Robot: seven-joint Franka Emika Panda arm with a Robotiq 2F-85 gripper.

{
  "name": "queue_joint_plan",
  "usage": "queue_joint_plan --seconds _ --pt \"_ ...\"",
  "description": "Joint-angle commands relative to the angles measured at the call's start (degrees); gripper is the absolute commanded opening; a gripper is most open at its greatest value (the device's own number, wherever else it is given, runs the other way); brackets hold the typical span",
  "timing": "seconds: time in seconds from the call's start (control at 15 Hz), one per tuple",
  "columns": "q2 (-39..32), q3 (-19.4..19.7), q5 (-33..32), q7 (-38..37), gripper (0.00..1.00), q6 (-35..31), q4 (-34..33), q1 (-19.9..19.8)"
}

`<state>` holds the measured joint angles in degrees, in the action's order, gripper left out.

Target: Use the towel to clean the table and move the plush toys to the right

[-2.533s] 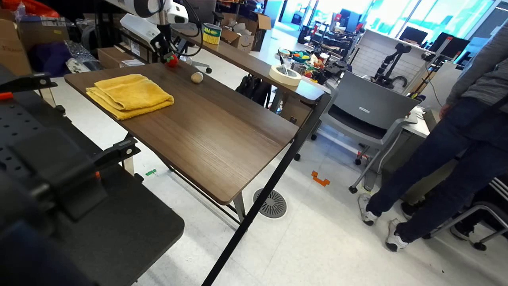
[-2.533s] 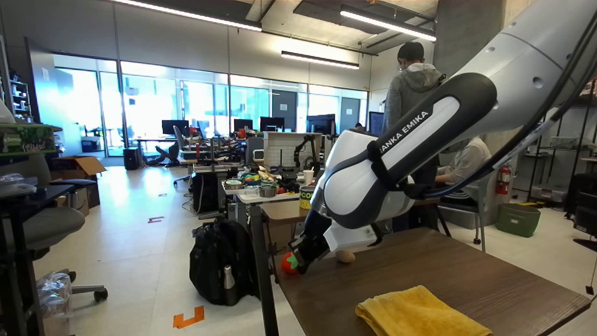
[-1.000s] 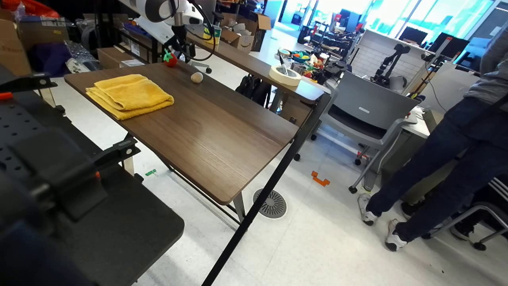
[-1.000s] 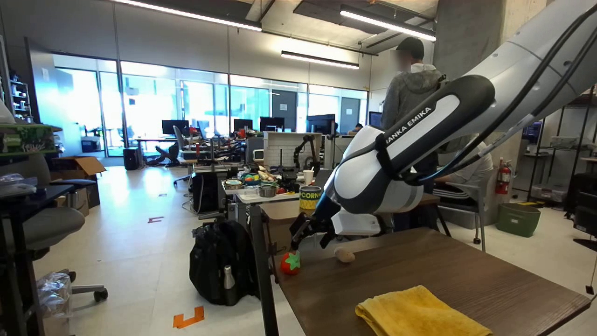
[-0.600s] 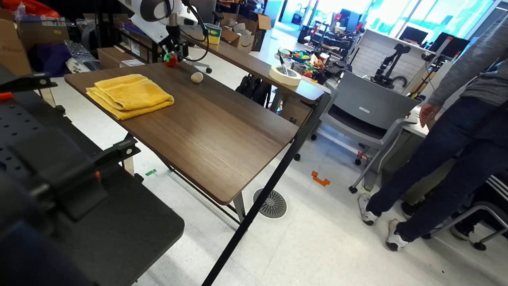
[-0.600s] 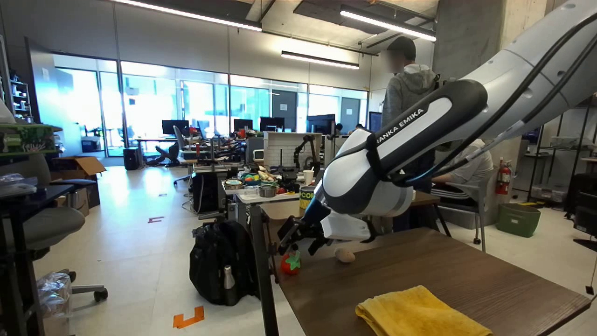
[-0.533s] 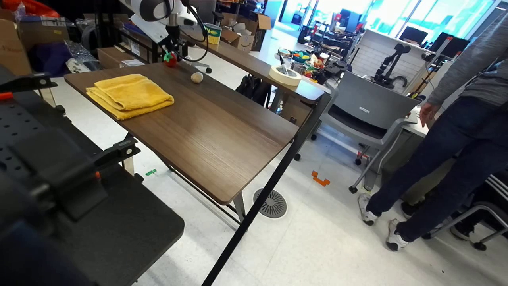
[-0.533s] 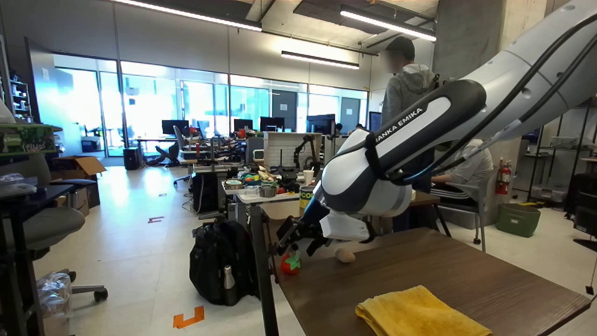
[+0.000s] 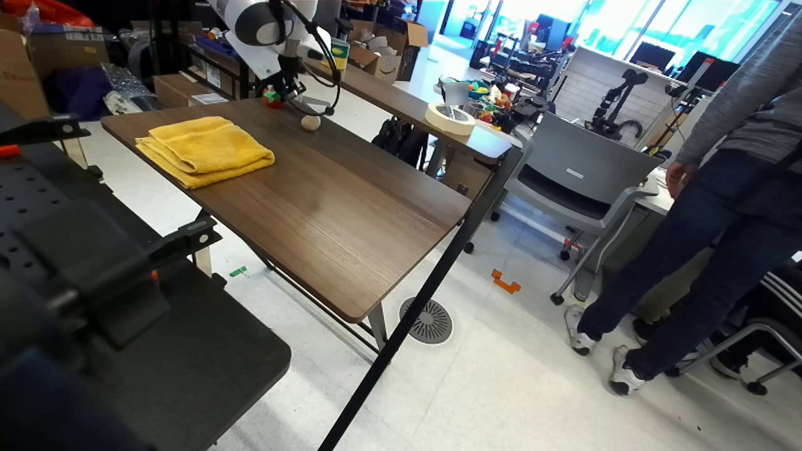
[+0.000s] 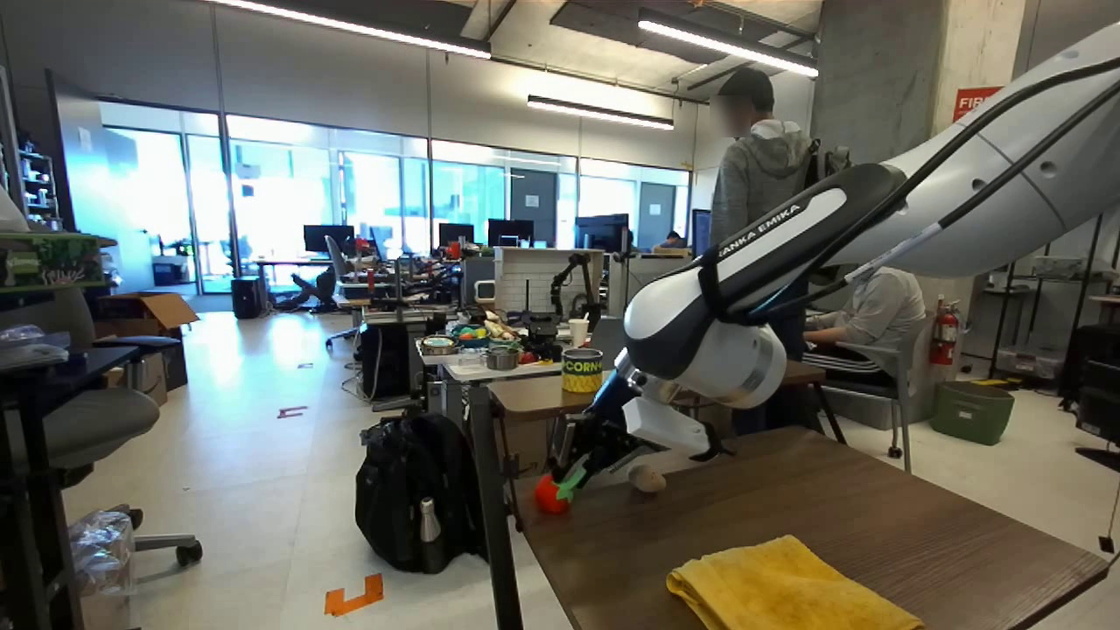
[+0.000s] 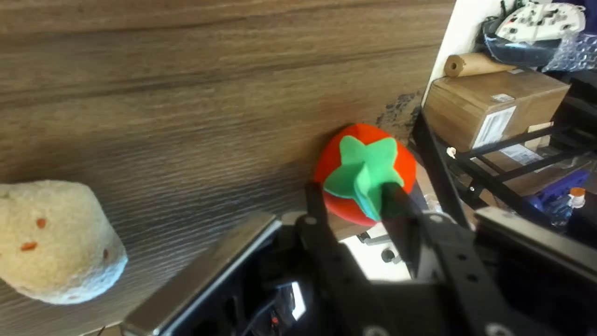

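Note:
The towel (image 9: pixel 207 150) lies folded and bright yellow on the brown table (image 9: pixel 326 207); it also shows in an exterior view (image 10: pixel 792 586) and is out of the wrist view. A red toy with a green star-shaped top (image 10: pixel 551 496) sits at the table's far corner; it also shows in the wrist view (image 11: pixel 366 172). A pale, rounded toy with orange flecks (image 11: pixel 58 242) lies beside it on the table. My gripper (image 11: pixel 352 189) is over the red toy with its fingers apart. One finger is at the toy's side; the blurred other covers part of the green top.
A narrower table with a yellow corn can (image 10: pixel 582 371) and a tape roll (image 9: pixel 450 119) stands behind. A black post (image 9: pixel 432 282) rises by the table's end. Boxes (image 11: pixel 496 100) stand beyond the corner. A person (image 9: pixel 745 188) stands near a grey chair (image 9: pixel 583 169).
The arm has shifted, and my gripper's fingers have moved sideways to the red toy. The red toy has moved slightly and its green top is tilted. The towel and pale toy have not moved.

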<state>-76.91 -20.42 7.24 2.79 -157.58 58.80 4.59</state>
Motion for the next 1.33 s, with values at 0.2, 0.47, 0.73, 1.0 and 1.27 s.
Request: queue_joint_plan --seconds 0.2,0.47,0.73,1.0,1.27 --pt "-2.0 -5.4 3.9 3.0 0.0 4.4 -2.9 -3.5" --pt "4.7 -6.6 2.6 4.2 0.01 2.4 7.0 -7.0" --pt "13.5 -5.0 2.2 5.0 0.01 -4.6 18.8 -9.9" --pt "21.0 0.9 4.7 -0.3 0.01 -16.9 29.0 -10.4" --pt "28.3 10.6 6.6 -9.3 0.01 -26.1 40.6 -8.0"
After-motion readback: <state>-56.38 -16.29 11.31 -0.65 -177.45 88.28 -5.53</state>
